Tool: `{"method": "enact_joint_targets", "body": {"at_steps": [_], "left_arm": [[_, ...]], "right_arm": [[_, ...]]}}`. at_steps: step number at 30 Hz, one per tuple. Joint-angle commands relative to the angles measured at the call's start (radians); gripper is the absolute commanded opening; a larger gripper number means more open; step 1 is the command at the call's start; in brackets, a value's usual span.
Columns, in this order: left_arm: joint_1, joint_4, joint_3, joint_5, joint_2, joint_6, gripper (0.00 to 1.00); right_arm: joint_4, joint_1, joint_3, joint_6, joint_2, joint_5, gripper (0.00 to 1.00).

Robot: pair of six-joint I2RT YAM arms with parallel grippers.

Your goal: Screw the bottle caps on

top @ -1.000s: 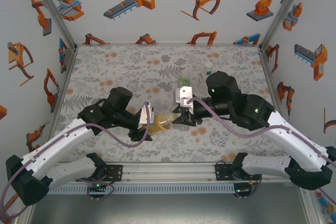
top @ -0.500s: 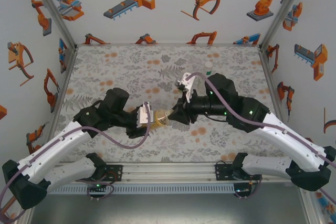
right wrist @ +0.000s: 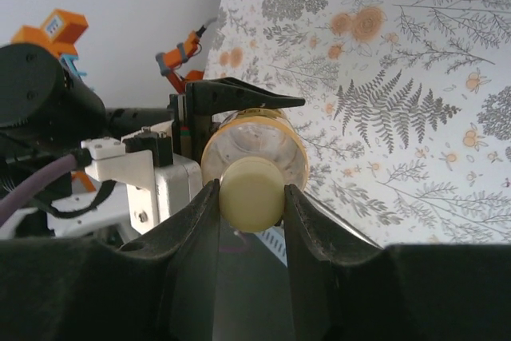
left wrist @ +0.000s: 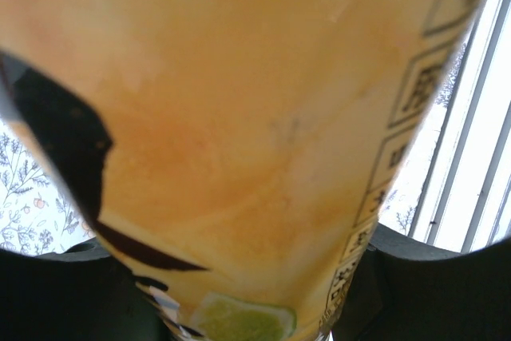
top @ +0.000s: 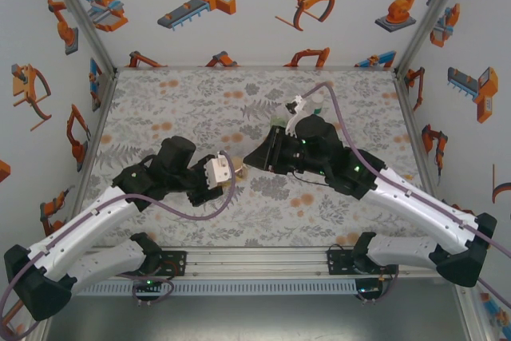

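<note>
Above surface [top: 160, 101], centre: amber bottle [right wrist: 254, 143], long axis horiz., neck pointing at right gripper [right wrist: 251, 197], clamped on pale yellow cap [right wrist: 250, 188] at mouth; left gripper [top: 223, 172] clenched round bottle body.

The table [top: 160, 101], spread with a grey fern print dotted with orange blossoms, carries a slim clear plastic bottle [top: 317, 102] with a whitish top towards its far right corner. Just left of that bottle and nearer, a short green-tinted bottle [top: 279, 122] seems to stand, half hidden.
</note>
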Motion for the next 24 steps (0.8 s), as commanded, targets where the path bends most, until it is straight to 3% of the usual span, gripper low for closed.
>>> {"method": "enact_joint_targets", "body": {"at_steps": [1, 6, 9, 13, 18, 24], "left_arm": [[-0.014, 0.147, 0.013, 0.062, -0.017, 0.001, 0.00], [-0.012, 0.127, 0.021, 0.102, -0.009, 0.016, 0.00], [-0.012, 0.105, 0.030, 0.144, -0.003, 0.027, 0.00], [-0.012, 0.086, 0.031, 0.218, -0.003, 0.043, 0.00], [-0.014, 0.059, 0.040, 0.311, 0.008, 0.066, 0.00], [-0.014, 0.044, 0.041, 0.354, -0.001, 0.083, 0.00]], "right_arm": [[0.044, 0.011, 0.012, 0.083, 0.021, -0.030, 0.00], [0.008, 0.011, 0.048, -0.055, -0.017, -0.025, 0.47], [-0.010, 0.011, 0.069, -0.200, -0.069, -0.009, 0.63], [0.001, 0.010, 0.088, -0.484, -0.128, -0.124, 0.65], [-0.034, 0.011, 0.103, -0.848, -0.184, -0.248, 0.61], [-0.201, 0.011, 0.172, -1.275, -0.165, -0.375, 0.60]]}}
